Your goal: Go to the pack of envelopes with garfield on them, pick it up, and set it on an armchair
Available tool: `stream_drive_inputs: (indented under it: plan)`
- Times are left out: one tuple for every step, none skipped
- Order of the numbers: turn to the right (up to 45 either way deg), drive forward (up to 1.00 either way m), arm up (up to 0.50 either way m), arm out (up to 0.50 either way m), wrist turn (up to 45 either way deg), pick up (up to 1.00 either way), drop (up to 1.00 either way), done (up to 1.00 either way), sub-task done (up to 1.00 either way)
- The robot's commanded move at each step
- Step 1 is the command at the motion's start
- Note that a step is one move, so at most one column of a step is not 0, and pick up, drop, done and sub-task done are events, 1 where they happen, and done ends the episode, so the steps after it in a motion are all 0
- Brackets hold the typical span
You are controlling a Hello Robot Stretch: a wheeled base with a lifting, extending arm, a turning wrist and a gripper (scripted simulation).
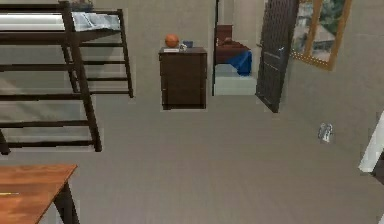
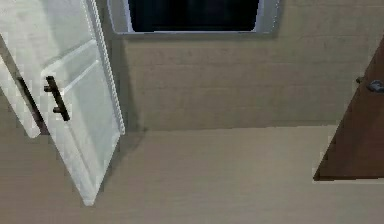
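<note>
The small pale flat object (image 1: 325, 132) on the beige floor (image 1: 200, 165), probably the pack of envelopes, lies ahead toward the forward view's right, near the dark open door (image 1: 276, 55); the gripper's state cannot be told.

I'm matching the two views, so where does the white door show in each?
Forward view: a white strip at the right edge, below mid-height, probably the white door.
Arm side view: on the left, standing open, with a dark handle.
Shared landmark: the tan floor under it.
</note>
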Motion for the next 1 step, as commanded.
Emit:
stream_drive_inputs:
  plan:
    - [0.0, 0.35, 0.0, 0.0, 0.0, 0.0, 0.0, 0.0, 0.0]
